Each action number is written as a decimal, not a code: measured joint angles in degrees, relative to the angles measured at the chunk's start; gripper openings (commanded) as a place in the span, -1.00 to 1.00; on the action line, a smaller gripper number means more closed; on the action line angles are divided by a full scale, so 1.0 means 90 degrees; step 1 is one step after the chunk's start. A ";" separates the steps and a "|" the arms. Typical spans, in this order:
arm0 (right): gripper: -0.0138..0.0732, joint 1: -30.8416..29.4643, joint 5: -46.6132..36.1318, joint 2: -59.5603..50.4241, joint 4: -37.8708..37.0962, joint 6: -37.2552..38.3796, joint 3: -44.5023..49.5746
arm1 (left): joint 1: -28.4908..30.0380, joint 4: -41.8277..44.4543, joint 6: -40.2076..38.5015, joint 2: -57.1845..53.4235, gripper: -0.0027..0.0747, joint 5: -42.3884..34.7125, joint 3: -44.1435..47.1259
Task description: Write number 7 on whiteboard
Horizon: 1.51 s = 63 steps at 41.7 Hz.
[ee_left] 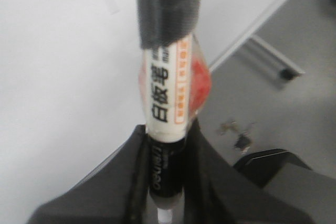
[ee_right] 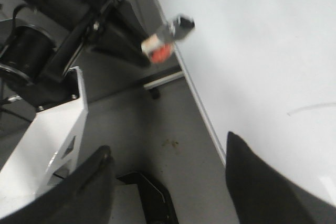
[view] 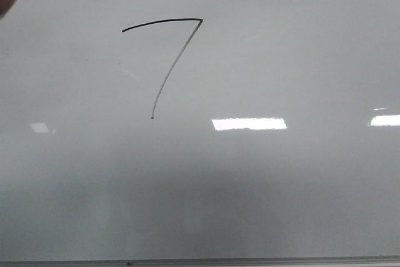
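Left pincer (ee_left: pixel 167 192) is gripping a marker (ee_left: pixel 165 103) off the whiteboard's (view: pixel 300 204) edge, well apart from the 7 (view: pixel 167 60), whose long stroke is slanting toward the near edge; right pincer (ee_right: pixel 168 182) is gaping wide, empty.

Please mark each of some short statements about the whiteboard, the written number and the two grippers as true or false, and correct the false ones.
1. The number 7 is drawn on the whiteboard. True.
2. The stroke is red. False: it is black.
3. The left gripper holds a marker. True.
4. The right gripper also holds a marker. False: it is open and empty.
5. The marker tip touches the 7. False: the front view shows no tip at the figure.
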 measured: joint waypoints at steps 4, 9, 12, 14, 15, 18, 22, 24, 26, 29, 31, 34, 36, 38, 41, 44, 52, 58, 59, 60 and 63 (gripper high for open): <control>-0.19 -0.0622 -0.0685 -0.1246 -0.0162 0.0280 0.1333 | 0.1296 0.1048 -0.0609 0.0198 -0.92 0.0145 0.0000; -0.65 -0.1160 -0.2054 -0.3001 -0.0221 0.0698 0.3277 | 0.2730 0.1207 -0.0713 0.0516 -0.92 -0.0238 0.0000; -0.82 -0.1295 -0.2487 -0.3747 -0.0222 0.0781 0.3992 | 0.3152 0.1207 -0.0734 0.0682 -0.92 -0.0554 0.0000; -0.85 -0.1345 -0.2726 -0.4242 -0.0222 0.0794 0.4417 | 0.3376 0.1194 -0.0745 0.0815 -0.92 -0.0756 0.0012; -0.83 -0.1377 -0.2834 -0.4501 -0.0222 0.0807 0.4686 | 0.3480 0.1194 -0.0745 0.0878 -0.92 -0.0842 0.0012; -0.82 -0.1395 -0.3043 -0.5088 -0.0222 0.0882 0.5142 | 0.3673 0.1185 -0.0745 0.1143 -0.93 -0.1091 0.0012; -0.82 -0.1406 -0.3293 -0.5745 -0.0222 0.0954 0.5561 | 0.3748 0.1185 -0.0745 0.1548 -0.96 -0.1519 0.0026; -0.82 -0.1406 -0.3385 -0.5955 -0.0222 0.0969 0.5707 | 0.3749 0.1185 -0.0745 0.1742 -0.96 -0.1751 0.0036; -0.82 -0.1406 -0.3460 -0.6140 -0.0222 0.0969 0.5813 | 0.3749 0.1185 -0.0745 0.1983 -0.96 -0.2096 0.0036; -0.82 -0.1406 -0.3522 -0.6282 -0.0210 0.0969 0.5897 | 0.3749 0.1185 -0.0745 0.2339 -0.96 -0.2554 0.0036; -0.82 -0.1406 -0.3551 -0.6308 -0.0210 0.0969 0.5920 | 0.3749 0.1185 -0.0745 0.2586 -0.96 -0.2796 0.0036; -0.82 -0.1406 -0.3565 -0.6308 -0.0210 0.0969 0.5943 | 0.3749 0.1185 -0.0745 0.2909 -0.96 -0.3136 0.0036; -0.82 -0.1406 -0.3574 -0.6308 -0.0210 0.0969 0.5943 | 0.3749 0.1185 -0.0758 0.3101 -0.96 -0.3263 0.0036; -0.82 -0.1406 -0.3590 -0.6317 -0.0210 0.0969 0.5943 | 0.3749 0.1185 -0.0771 0.3266 -0.95 -0.3385 0.0036; -0.82 -0.1406 -0.3604 -0.6317 -0.0210 0.0969 0.5943 | 0.3749 0.1154 -0.0821 0.3451 -0.95 -0.3538 0.0036; -0.82 -0.1406 -0.3616 -0.6317 -0.0199 0.0969 0.5943 | 0.3749 0.1029 -0.0821 0.3579 -0.95 -0.3726 0.0036; -0.82 -0.1411 -0.3616 -0.6317 -0.0199 0.0969 0.5943 | 0.3749 0.0614 -0.0821 0.3725 -0.83 -0.3929 0.0036; -0.82 -0.1411 -0.3616 -0.6317 -0.0199 0.0969 0.5943 | 0.3749 0.0529 -0.0821 0.3725 -0.35 -0.3955 0.0036; -0.82 -0.1411 -0.3616 -0.6317 -0.0199 0.0969 0.5943 | 0.3749 0.0528 -0.0821 0.3725 -0.24 -0.3971 0.0036; -0.82 -0.1411 -0.3616 -0.6317 -0.0199 0.0969 0.5943 | 0.3749 0.0528 -0.0821 0.3725 -0.13 -0.4010 0.0036; -0.82 -0.1411 -0.3616 -0.6317 -0.0199 0.0969 0.5943 | 0.3749 0.0519 -0.0821 0.3725 0.07 -0.4075 0.0036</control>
